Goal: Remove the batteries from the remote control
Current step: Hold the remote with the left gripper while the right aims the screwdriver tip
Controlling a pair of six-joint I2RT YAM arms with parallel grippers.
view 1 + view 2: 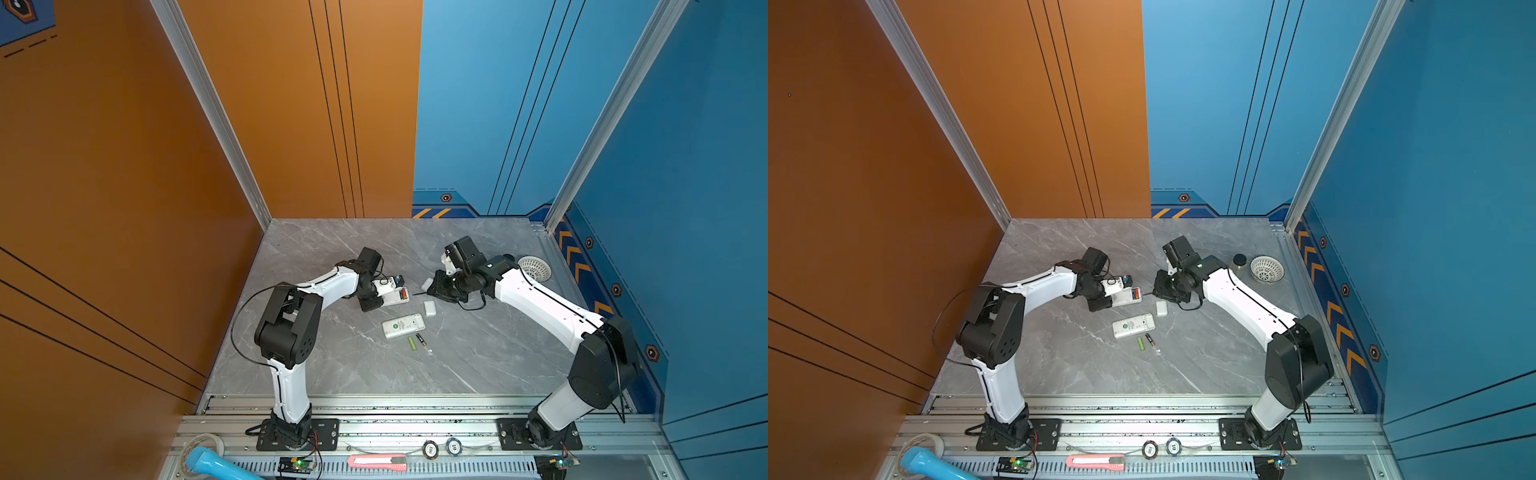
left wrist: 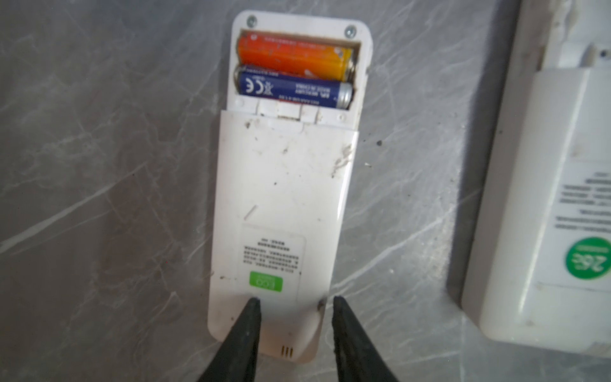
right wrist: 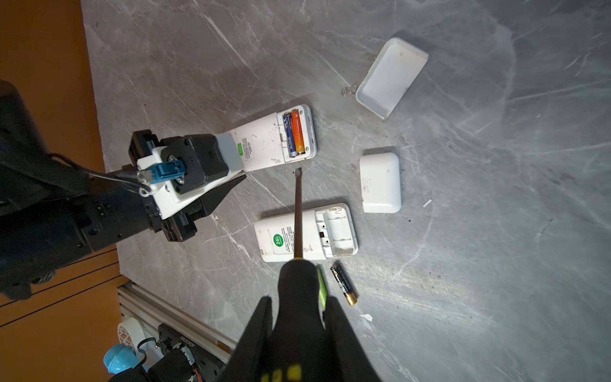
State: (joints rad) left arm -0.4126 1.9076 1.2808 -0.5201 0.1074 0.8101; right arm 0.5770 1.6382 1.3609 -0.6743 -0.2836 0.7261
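Note:
A white remote control (image 2: 281,198) lies back up, its compartment uncovered, with an orange battery (image 2: 294,54) and a dark blue battery (image 2: 291,87) in it. My left gripper (image 2: 296,300) hovers over its label end, jaws apart, one fingertip (image 2: 253,302) above the casing and one past its edge. My right gripper (image 3: 297,297) is shut on a black screwdriver (image 3: 298,215) whose tip points at that remote (image 3: 274,142). A second remote (image 3: 304,234) has an empty compartment. Beside it lie a lime green battery (image 3: 321,291) and a black, gold-ended battery (image 3: 344,282).
Two white battery covers (image 3: 380,182) (image 3: 391,77) lie by the remotes. A white strainer basket (image 1: 534,268) and a dark-lidded jar (image 1: 1239,262) stand at the back right. On the front rail are a pink utility knife (image 1: 378,461) and two chips (image 1: 430,449).

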